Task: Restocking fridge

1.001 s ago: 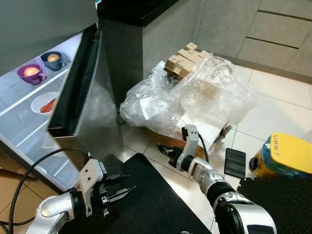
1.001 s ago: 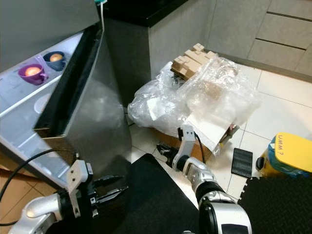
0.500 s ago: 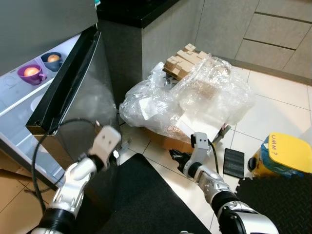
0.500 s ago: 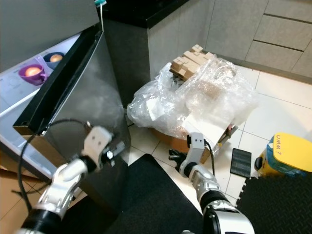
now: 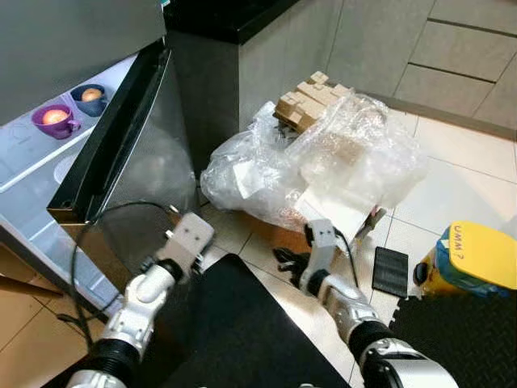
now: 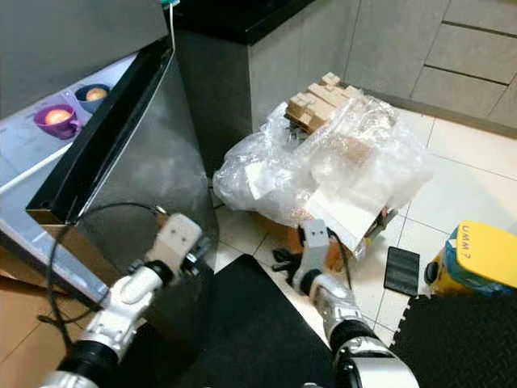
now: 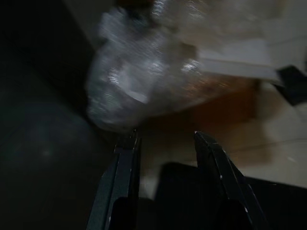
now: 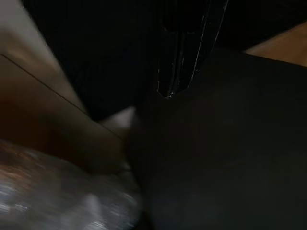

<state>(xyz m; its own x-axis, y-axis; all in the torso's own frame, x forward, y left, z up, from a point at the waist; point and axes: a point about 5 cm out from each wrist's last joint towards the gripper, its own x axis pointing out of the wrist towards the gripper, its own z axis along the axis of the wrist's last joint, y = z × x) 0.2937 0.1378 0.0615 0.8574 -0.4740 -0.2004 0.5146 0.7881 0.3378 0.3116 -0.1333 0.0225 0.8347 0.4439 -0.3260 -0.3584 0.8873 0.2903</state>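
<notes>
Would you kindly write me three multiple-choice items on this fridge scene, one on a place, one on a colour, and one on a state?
1. Where does the purple cup sit?
A. on a fridge shelf
B. on the floor tiles
C. on the black counter

2. What colour is the lid of the container on the floor at the right?
A. red
B. yellow
C. white

3. How do the left gripper jaws stand?
A. shut on a cup
B. open, holding nothing
C. shut on the plastic wrap

Answers:
1 A, the cup stands beside a dark blue cup inside the open fridge.
2 B, its top is bright yellow.
3 B, the left wrist view shows a gap between them.
</notes>
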